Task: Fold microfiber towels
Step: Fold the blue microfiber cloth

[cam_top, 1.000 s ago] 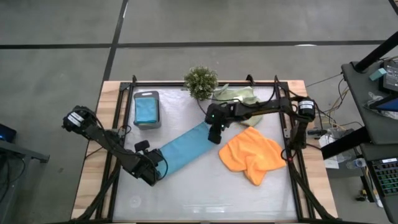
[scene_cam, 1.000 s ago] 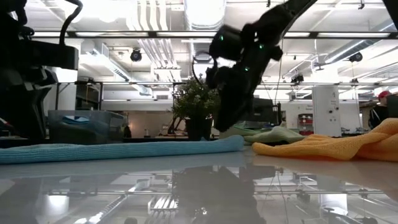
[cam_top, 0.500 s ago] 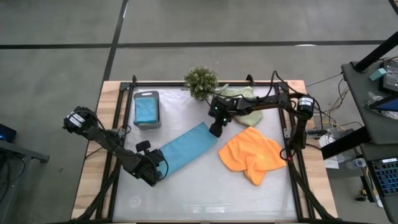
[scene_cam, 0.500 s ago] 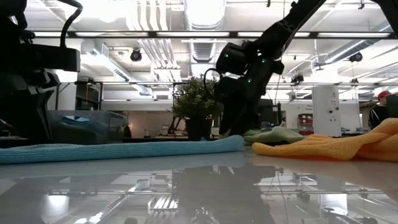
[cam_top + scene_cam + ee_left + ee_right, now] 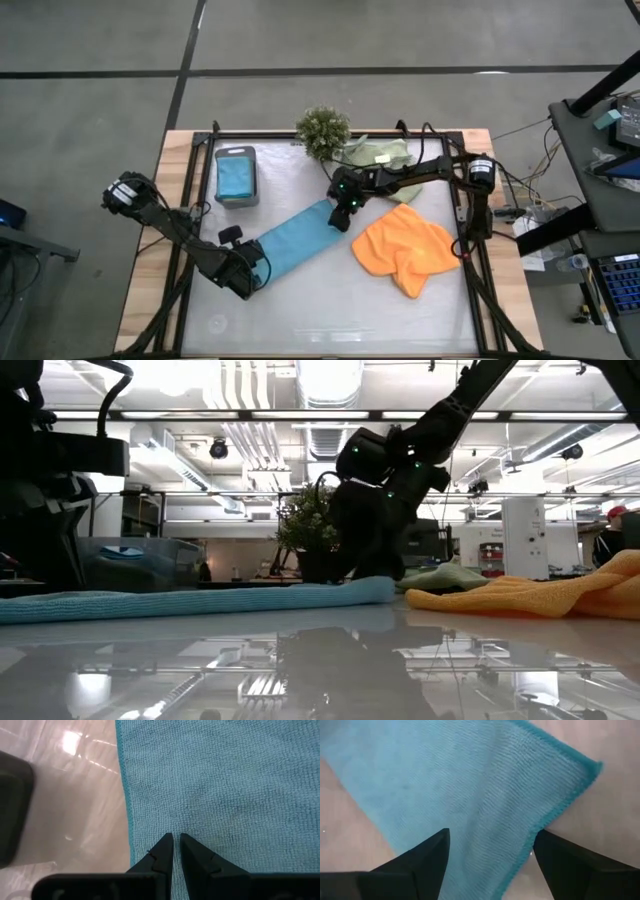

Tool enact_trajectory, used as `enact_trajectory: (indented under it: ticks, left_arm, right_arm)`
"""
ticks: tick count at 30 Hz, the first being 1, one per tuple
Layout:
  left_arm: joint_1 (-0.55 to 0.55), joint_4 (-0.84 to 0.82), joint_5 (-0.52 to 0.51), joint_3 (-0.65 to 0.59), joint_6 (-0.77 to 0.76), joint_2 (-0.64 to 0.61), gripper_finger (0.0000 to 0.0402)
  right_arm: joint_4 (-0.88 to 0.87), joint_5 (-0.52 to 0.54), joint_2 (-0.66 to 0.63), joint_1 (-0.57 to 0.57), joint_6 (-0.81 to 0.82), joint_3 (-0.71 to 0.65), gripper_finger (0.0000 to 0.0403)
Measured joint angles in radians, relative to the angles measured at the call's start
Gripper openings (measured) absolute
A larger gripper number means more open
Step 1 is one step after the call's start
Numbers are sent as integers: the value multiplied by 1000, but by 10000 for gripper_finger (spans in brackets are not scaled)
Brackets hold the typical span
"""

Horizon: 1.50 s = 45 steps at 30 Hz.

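On the table (image 5: 300, 310), R gripper (image 5: 343, 213) has just spread wide over teal towel (image 5: 295, 240) end, ready to regrip; L gripper (image 5: 250, 275) stays pinched shut on other end.

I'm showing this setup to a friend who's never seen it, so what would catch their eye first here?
Probably the long teal-blue towel stretched slantwise across the table's middle, with an arm at each end: the left gripper shut at its near end, the right gripper with fingers spread over its far corner. Next, the bright orange towel crumpled to its right, and the bushy green plant at the far edge.
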Motion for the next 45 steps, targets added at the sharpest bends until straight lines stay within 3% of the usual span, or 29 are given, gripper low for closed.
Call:
enact_trajectory:
  ticks: [7, 18, 22, 27, 36, 45]
  left_arm:
    - [0, 1, 0, 0, -2, 0, 19]
    - [0, 1, 0, 0, -2, 0, 19]
    - [0, 1, 0, 0, -2, 0, 19]
    - [0, 1, 0, 0, -3, 0, 19]
    - [0, 1, -1, 0, 1, 0, 19]
    - [0, 1, -10, 0, -1, 0, 19]
  right_arm:
    - [10, -3, 4, 27, 3, 33, 246]
    - [18, 12, 4, 25, 18, 34, 96]
    - [0, 12, -4, 24, 18, 34, 72]
    - [-74, 9, -46, 9, 0, 45, 106]
    - [-202, 10, -92, -34, -60, 45, 241]
    - [-153, 2, -51, -34, -66, 3, 332]
